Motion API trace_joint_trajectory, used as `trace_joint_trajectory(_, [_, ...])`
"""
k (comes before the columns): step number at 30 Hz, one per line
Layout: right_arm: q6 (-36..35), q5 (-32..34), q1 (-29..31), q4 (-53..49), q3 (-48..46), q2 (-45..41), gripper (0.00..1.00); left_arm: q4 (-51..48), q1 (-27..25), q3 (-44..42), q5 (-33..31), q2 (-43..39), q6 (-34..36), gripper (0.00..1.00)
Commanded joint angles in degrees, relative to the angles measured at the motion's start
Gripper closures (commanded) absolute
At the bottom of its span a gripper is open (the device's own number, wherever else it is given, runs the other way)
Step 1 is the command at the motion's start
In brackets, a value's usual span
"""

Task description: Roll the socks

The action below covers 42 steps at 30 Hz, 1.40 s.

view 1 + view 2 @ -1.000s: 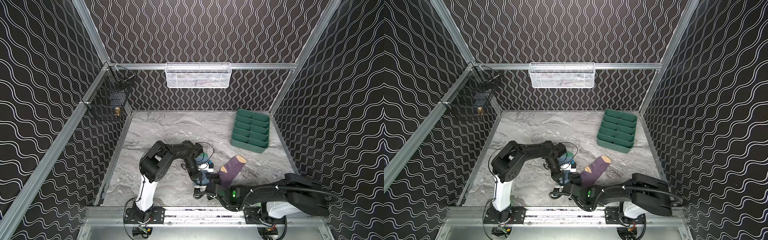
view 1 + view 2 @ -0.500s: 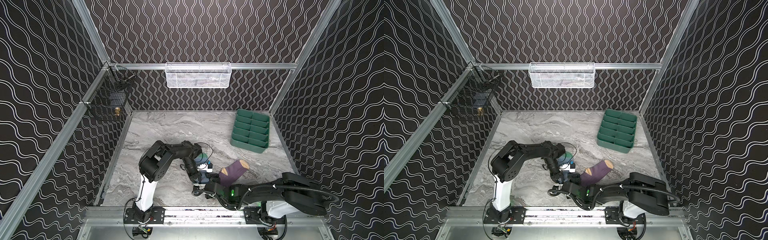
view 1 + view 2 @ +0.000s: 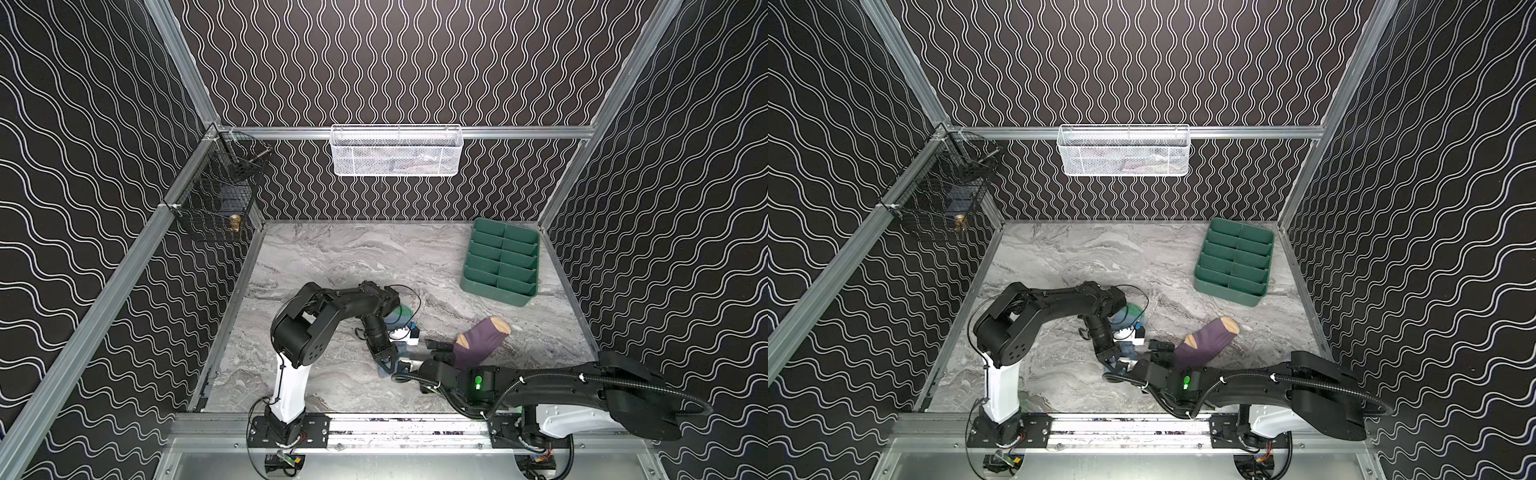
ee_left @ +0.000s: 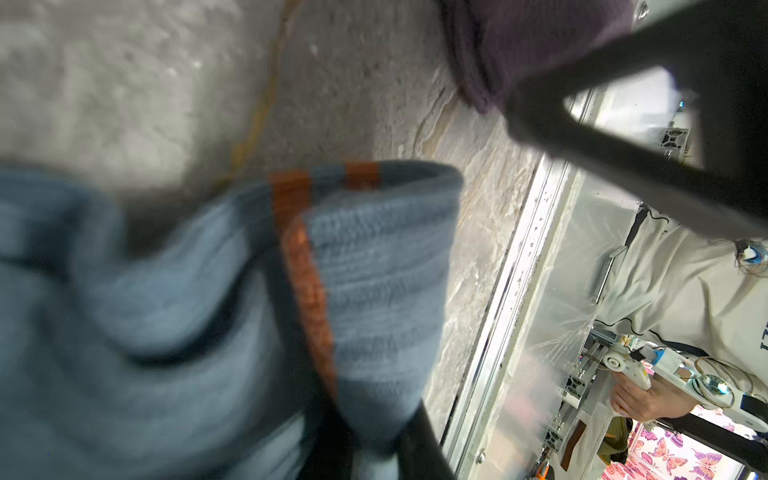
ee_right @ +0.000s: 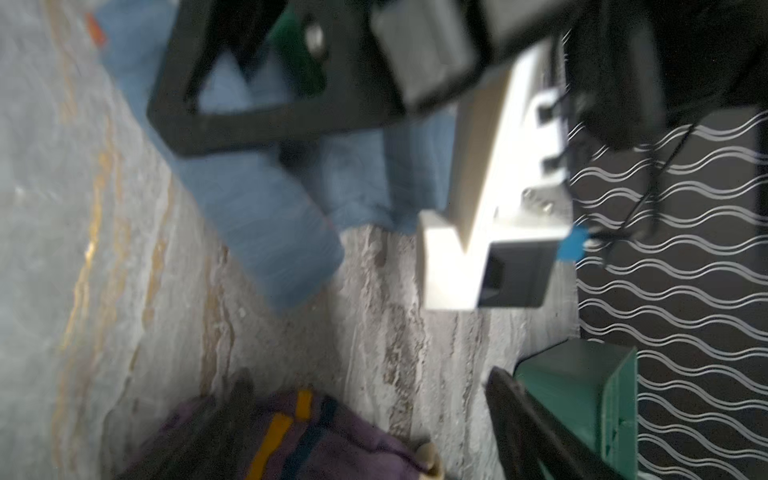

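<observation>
Finds the blue sock (image 3: 397, 321) bunched near the front middle of the table (image 3: 332, 257), pinched in the clenched left gripper (image 3: 388, 363). Puts the purple sock (image 3: 478, 345) just to its right, cuff end between the spread, released jaws of the right gripper (image 3: 437, 350). Leaves the green tray (image 3: 500, 266) well apart at the back right.

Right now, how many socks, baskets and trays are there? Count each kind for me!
Socks: 2, the blue sock and the purple sock
Baskets: 2, the white basket and the black basket
Trays: 1, the green tray
Total: 5
</observation>
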Motion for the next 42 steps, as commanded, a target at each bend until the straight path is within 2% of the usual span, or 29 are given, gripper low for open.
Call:
trace_joint_trajectory(1, [-6.97,-0.13,0.26,0.99,1.80,2.00,0.07,10.00,0.29,-1.15,-26.57,1.52,-0.37,1.00])
trace_joint_trajectory(3, [-9.18,-2.28,0.25,3.00,1.98,3.46,0.07,10.18,0.33,-1.33,-26.64,1.30,-0.37,1.00])
trace_joint_trajectory(10, [-9.27,-8.69,0.39,7.18,1.23,9.34,0.08,10.37,0.36,-0.95,-26.45,1.77,-0.19,1.00])
trace_joint_trajectory(17, [-9.20,-11.12,0.30,11.81,3.08,16.01,0.15,10.27,0.32,-0.72,-26.57,2.60,-0.30,1.00])
trace_joint_trajectory(20, [-9.10,-12.61,0.30,11.41,3.69,17.94,0.25,10.30,0.31,-0.89,-26.64,2.29,-0.33,1.00])
trace_joint_trajectory(24, [-7.44,-14.19,0.30,10.19,3.48,18.95,0.46,10.48,0.33,-0.98,-26.57,2.16,-0.33,1.00])
trace_joint_trajectory(27, [-5.74,-15.25,0.30,9.58,2.60,18.83,0.57,10.19,0.33,-0.57,-26.52,2.28,-0.36,1.00])
trace_joint_trajectory(34, [-2.43,-17.13,0.34,5.44,3.34,19.51,1.00,9.89,0.27,0.59,-26.69,0.94,-1.00,1.00])
trace_joint_trajectory(37, [-0.10,-16.88,0.38,3.67,4.01,20.20,1.00,10.22,0.10,0.81,-26.49,-0.60,-1.72,0.97])
trace_joint_trajectory(42, [1.85,-17.52,0.34,-0.28,5.07,19.63,1.00,12.22,-0.86,-0.17,-25.30,-4.53,-2.74,0.82])
